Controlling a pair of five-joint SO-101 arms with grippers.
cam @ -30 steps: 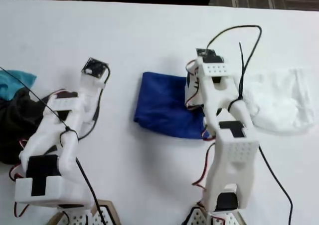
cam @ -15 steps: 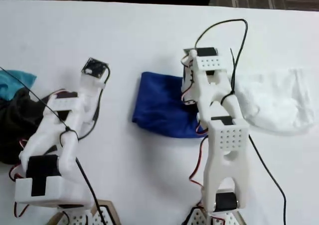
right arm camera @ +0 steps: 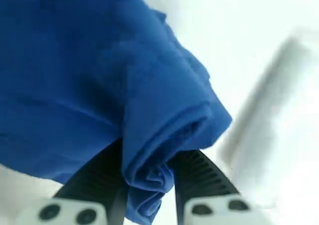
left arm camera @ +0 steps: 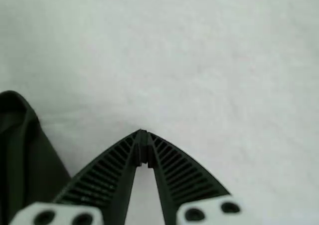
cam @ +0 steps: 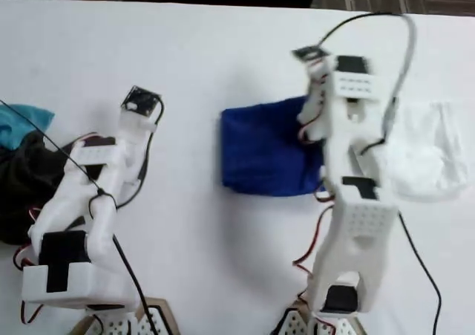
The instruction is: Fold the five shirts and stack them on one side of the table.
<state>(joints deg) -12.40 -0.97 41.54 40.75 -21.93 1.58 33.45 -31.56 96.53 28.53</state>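
Because the blue shirt point(cam: 267, 149) is gripped by the right hand point(right arm camera: 149, 177) only at a bunched roll of cloth along one edge, with the two fingers closed narrowly on that roll, the hold is judged to be a weak one. If the edge is pulled fast or lifted high, the roll may be drawn out from between the fingers and the cloth dropped partway. The shirt is seen lying near the middle of the surface point(cam: 185, 45), mostly flat. Its gripped side is under the right arm and just beside the white shirt point(cam: 419, 153), which lies folded toward the right edge. Nothing is pressed on the far side of the blue cloth, so the whole garment may be dragged along rather than folded or placed, and the layers that seem doubled over may be opened or skewed. Should it be carried toward the white shirt, that garment could be caught and rumpled by the trailing hem, and a crooked stack would result. The left hand point(left arm camera: 142, 145) is shut with nothing between its fingers and is held over bare surface beside the black shirt point(cam: 22, 186), which is touched by a teal shirt point(cam: 18, 119) at the left edge; no help is given by this hand. A fifth shirt cannot be made out, so it cannot be said how many are left.
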